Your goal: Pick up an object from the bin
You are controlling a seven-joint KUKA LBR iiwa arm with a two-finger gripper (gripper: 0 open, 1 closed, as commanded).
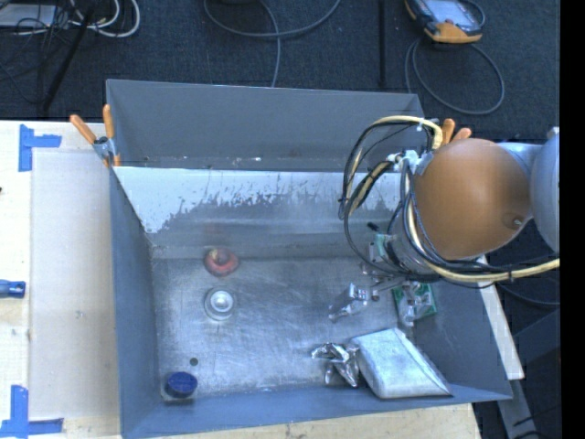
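Observation:
My gripper [352, 300] hangs low over the right half of the bin floor, below the arm's orange cover. Nothing shows in its grasp. Just in front of it lies a small crumpled silver thing [335, 362]. This thing touches the left edge of a flat grey-white packet [398, 364] in the bin's front right corner. A small green and white piece [418, 302] sits right of the gripper, and I cannot tell whether it lies loose.
In the left half of the bin lie a round reddish thing [220, 262], a clear round cap-like thing [219, 303] and a blue cap [180, 385] in the front left corner. Bare floor separates them from the gripper. The arm and its cables cover the back part of the bin's right wall.

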